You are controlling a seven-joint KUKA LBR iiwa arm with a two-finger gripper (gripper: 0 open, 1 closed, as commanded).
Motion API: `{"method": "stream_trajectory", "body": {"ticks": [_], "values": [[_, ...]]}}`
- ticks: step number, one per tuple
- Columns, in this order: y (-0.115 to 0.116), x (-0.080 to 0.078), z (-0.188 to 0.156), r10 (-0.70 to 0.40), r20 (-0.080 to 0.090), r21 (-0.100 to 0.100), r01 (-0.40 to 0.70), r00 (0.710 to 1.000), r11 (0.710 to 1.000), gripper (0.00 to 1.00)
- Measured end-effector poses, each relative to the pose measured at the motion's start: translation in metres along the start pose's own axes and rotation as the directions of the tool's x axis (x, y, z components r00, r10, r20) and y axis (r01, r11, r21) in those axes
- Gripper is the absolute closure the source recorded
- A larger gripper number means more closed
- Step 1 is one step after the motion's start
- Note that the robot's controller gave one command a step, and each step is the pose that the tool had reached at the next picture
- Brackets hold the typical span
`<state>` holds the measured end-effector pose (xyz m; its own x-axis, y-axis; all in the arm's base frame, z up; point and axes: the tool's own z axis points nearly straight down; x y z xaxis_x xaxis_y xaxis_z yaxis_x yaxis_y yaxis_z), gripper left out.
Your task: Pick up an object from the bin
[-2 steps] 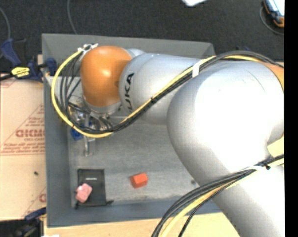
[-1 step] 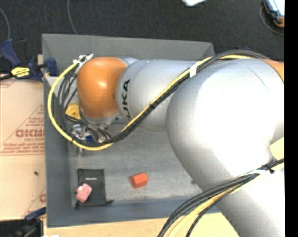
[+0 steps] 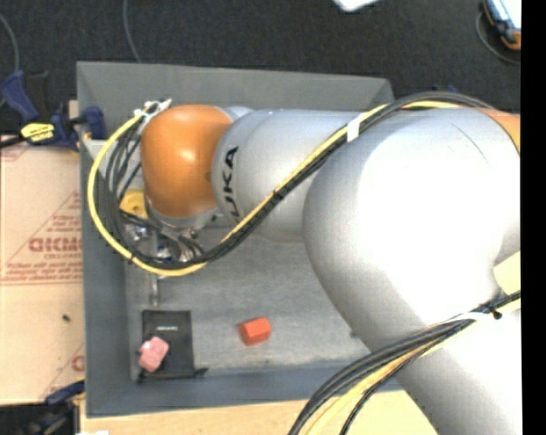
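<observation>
First, camera view — we note the gripper [image 3: 157, 247] low over the left side of the bin [image 3: 254, 84], beneath the orange wrist cover [image 3: 182, 157]; spread or pressed together, we cannot tell. Just in front of it lies a black flat square [image 3: 173, 326] with a pink lump [image 3: 153, 354] resting on it — an orange-red block [image 3: 254, 331] sits apart, to their right.

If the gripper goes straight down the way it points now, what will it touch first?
Probably the bare bin floor. The gripper hangs next to the black flat pad with the pink lump on it, but depth is unclear.
</observation>
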<state>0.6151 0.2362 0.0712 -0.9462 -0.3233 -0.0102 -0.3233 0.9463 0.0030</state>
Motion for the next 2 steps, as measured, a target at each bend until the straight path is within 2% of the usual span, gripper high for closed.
{"method": "stream_trajectory", "body": {"ticks": [2], "values": [[0.0, 0.0, 0.0, 0.002, 0.0, 0.0, -0.002, 1.0, 1.0, 0.0]]}}
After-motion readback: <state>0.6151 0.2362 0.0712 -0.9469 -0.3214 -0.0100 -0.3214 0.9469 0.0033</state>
